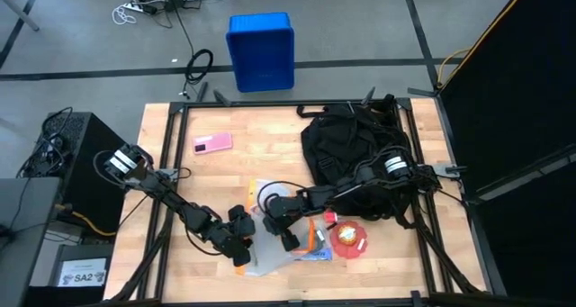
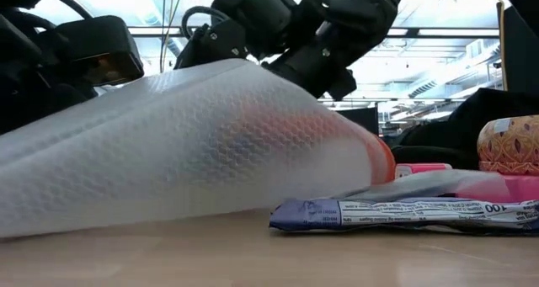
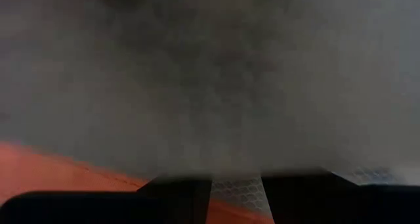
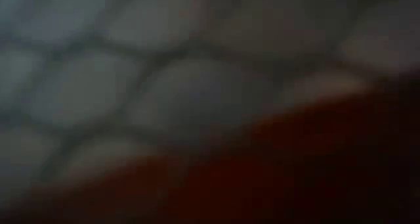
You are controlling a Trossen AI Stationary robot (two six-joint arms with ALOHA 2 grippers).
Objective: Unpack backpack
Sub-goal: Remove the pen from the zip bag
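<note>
Grippers are met near the table's front edge: left gripper (image 1: 239, 249) is pinched on a translucent pouch (image 1: 264, 253); the right gripper (image 1: 286, 238) state cannot be told. Backpack (image 1: 351, 149), toward the back-right corner, is judged soft, floppy, best taken by its straps.

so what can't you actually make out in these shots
- Right wrist view: a blur of honeycomb-textured bubble mailer pressed against the lens; right fingers unseen.
- Low view: the mailer blocks most of the table and backpack.
- High view: the backpack interior is not visible.
</note>
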